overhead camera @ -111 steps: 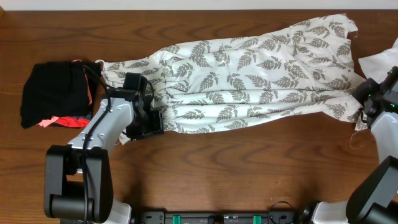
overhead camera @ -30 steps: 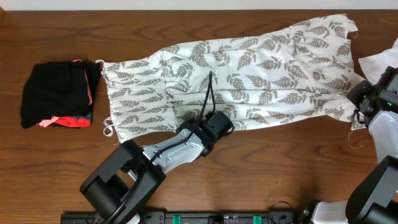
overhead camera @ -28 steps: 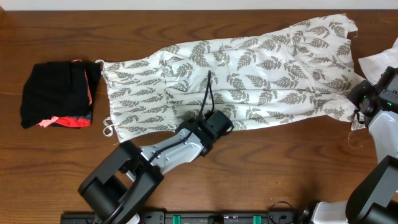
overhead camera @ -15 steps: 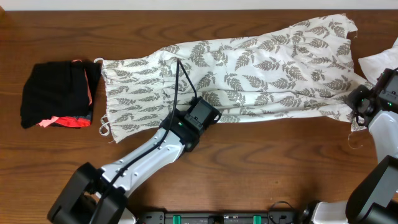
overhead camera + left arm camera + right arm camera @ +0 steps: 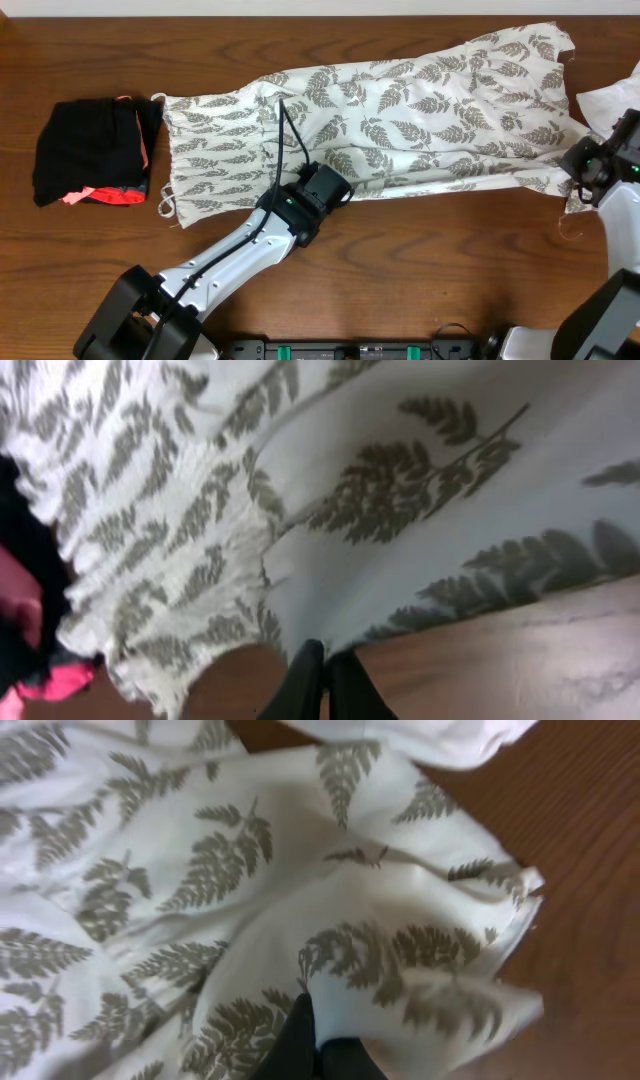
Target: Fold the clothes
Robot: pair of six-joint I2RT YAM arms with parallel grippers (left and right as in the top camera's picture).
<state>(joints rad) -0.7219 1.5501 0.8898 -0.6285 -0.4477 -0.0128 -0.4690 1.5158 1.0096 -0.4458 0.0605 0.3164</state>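
Left claw (image 5: 321,665), right claw (image 5: 312,1032) — seemingly pinching dress (image 5: 420,100).

No legible text, labels, numbers; dress (image 5: 420,110) print only fern leaves.

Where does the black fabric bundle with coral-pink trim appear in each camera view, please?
Overhead: the black fabric bundle with coral-pink trim lies at the far left of the wooden table.
Left wrist: the bundle is a sliver at the lower left edge.
Right wrist: not in it.
Shared landmark: the white fern-print dress, seen in all three.
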